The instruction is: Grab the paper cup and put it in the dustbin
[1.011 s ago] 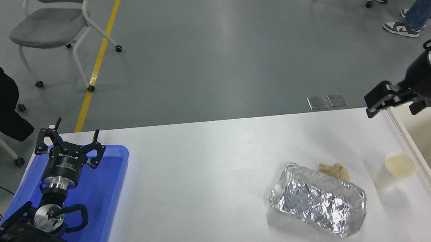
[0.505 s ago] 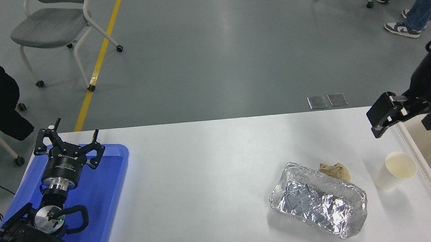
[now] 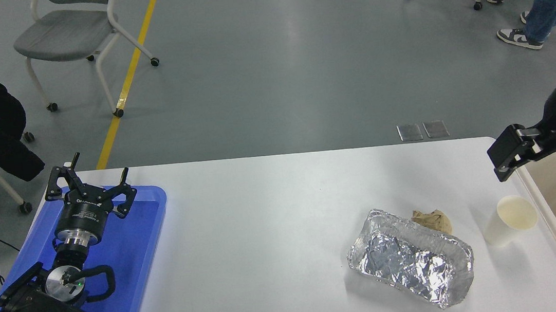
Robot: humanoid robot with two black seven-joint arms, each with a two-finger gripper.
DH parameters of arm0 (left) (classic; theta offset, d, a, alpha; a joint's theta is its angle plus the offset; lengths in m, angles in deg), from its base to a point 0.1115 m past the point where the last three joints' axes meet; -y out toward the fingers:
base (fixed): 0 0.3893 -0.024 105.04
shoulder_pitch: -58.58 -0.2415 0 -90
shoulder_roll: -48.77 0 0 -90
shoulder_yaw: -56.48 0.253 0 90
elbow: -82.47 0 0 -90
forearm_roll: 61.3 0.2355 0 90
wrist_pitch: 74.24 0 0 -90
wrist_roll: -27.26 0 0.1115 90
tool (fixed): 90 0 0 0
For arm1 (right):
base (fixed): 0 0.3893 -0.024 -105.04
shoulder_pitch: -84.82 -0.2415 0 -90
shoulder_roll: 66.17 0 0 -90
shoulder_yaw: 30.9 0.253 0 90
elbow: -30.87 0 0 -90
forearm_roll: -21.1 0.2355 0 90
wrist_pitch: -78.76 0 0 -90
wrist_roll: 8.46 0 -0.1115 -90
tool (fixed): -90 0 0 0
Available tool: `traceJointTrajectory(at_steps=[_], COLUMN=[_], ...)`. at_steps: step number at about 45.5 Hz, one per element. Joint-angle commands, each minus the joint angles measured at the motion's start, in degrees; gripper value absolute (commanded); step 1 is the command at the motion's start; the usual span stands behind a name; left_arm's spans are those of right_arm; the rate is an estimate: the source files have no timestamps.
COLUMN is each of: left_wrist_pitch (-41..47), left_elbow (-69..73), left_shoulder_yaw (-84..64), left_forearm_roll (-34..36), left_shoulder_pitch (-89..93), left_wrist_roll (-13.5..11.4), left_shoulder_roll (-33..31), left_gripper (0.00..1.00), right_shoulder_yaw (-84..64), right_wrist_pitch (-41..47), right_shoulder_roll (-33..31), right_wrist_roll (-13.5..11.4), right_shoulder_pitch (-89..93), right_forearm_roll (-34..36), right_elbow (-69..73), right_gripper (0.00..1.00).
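1. Two arms show: the left claw (image 3: pixel 88 182) sits parked over the blue tray (image 3: pixel 135 274) at the near left, fingers spread and holding nothing; the right claw (image 3: pixel 508 158) hangs above the table's (image 3: pixel 264 219) right end, and it is spread.
2. The cup (image 3: pixel 509 219) stands upright near the right edge, just beside the bin's (image 3: pixel 536 201) rim, below and nearer than the right claw.
3. The step in hand looks like the approach. To do it well, come down with fingers spread on either side of the cup's wall, then squeeze gently.
4. The cup is thin white paper, tapered, cream inside: it will likely crush or tip under a hard pinch.
5. The crinkled foil tray (image 3: pixel 413 260) and brown wad (image 3: pixel 432 220) lie to its left; keep clear of them.
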Motion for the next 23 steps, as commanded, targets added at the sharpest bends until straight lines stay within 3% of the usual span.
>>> traceJointTrajectory(at_steps=[1,14,23], left_wrist_pitch=[0.0,0.0,0.0], left_elbow=[0.0,0.0,0.0], left_shoulder_yaw=[0.2,0.2,0.2], left_forearm_roll=[0.0,0.1,0.1], left_shoulder_pitch=[0.0,0.0,0.0], left_wrist_roll=[0.0,0.0,0.0], left_shoulder_roll=[0.1,0.2,0.2], left_gripper=[1.0,1.0,1.0], right_shoulder_yaw=[7.5,31.2,37.4], right_wrist_pitch=[-3.2,-8.4,-12.5], right_shoulder_roll=[-9.4,-13.4,-12.5], right_wrist_roll=[0.2,0.2,0.3], right_shoulder_pitch=[15.2,43.0,52.2], right_forearm_roll=[-11.3,-20.3,-21.2], right_elbow=[-9.7,-22.6,-28.2], right_gripper=[1.0,1.0,1.0])
